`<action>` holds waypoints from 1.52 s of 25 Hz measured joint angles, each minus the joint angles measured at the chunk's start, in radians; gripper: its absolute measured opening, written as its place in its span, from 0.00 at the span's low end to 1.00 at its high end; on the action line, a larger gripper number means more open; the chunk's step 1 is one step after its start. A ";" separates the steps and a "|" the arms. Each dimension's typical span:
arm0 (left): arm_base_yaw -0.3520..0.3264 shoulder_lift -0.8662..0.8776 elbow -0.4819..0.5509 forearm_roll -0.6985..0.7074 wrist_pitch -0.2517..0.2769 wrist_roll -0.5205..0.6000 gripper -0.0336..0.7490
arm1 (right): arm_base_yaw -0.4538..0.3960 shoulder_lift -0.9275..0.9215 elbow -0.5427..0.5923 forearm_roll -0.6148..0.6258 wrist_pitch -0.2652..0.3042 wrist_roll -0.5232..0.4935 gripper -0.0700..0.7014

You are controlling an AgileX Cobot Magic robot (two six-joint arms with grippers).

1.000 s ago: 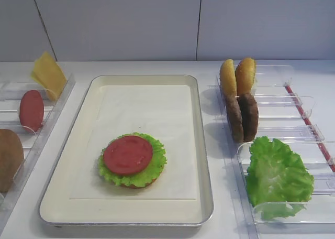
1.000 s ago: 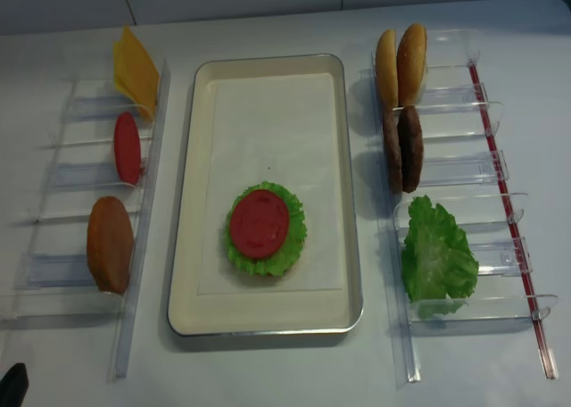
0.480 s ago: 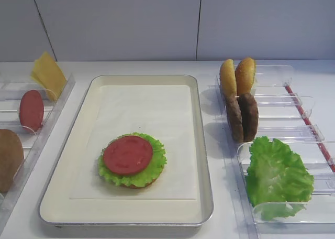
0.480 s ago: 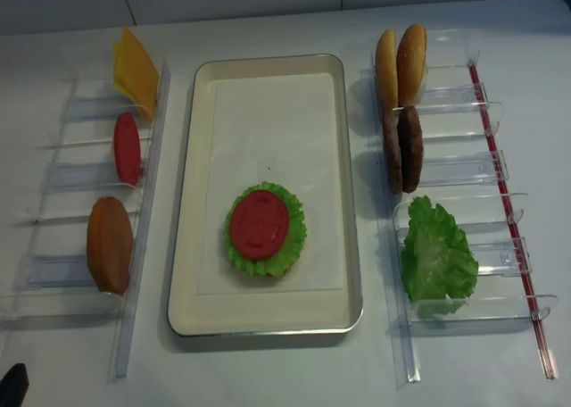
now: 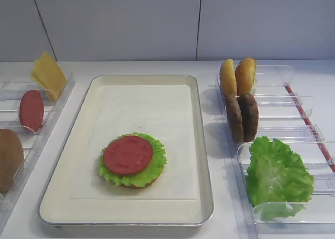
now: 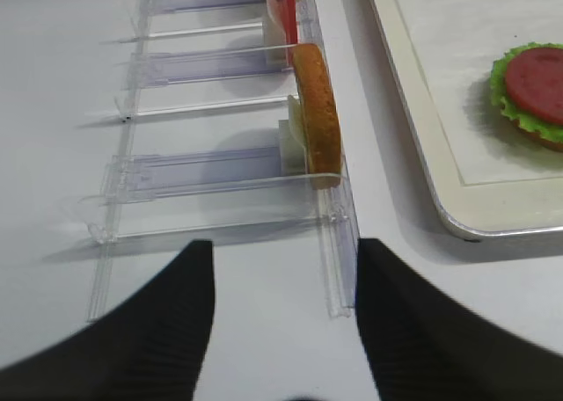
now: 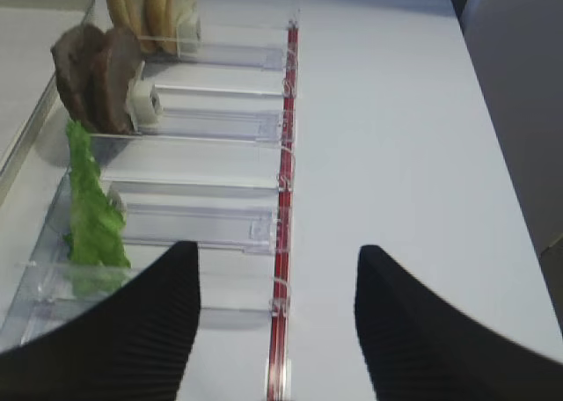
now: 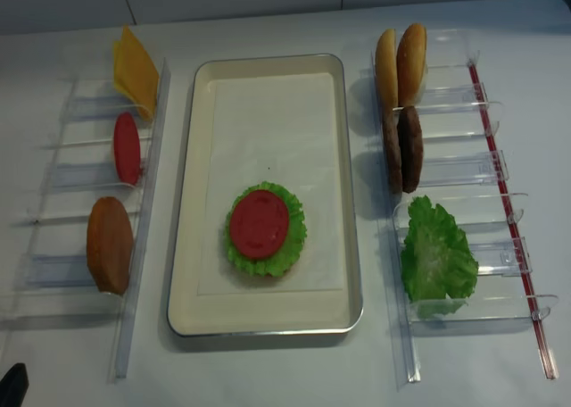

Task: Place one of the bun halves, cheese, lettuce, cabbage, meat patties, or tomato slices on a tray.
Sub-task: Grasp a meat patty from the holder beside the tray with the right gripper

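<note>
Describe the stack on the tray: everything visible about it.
The stack lies flat on the white paper liner, in the near half of the tray. On top is a smooth round red tomato slice, roughly centred on frilly bright green lettuce whose ruffled edge sticks out all round. Under the lettuce a sliver of brown bun peeks out at the near edge. Nothing else touches it; no pincer is near it.

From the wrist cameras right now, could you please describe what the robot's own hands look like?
Each hand shows only two broad black fingers with fine ribbed inner faces, tapering upward with rounded tips: the right hand and the left hand. No cables, markings or arm links are visible in any view.
</note>
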 joint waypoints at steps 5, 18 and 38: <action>0.000 0.000 0.000 0.000 0.000 0.000 0.49 | 0.000 0.166 -0.102 0.058 -0.059 -0.035 0.63; 0.000 0.000 0.000 0.000 0.000 0.000 0.48 | 0.000 0.704 -0.415 0.460 -0.011 -0.350 0.63; 0.000 0.000 0.000 0.000 0.000 0.000 0.48 | 0.510 1.287 -0.773 0.017 0.046 0.174 0.63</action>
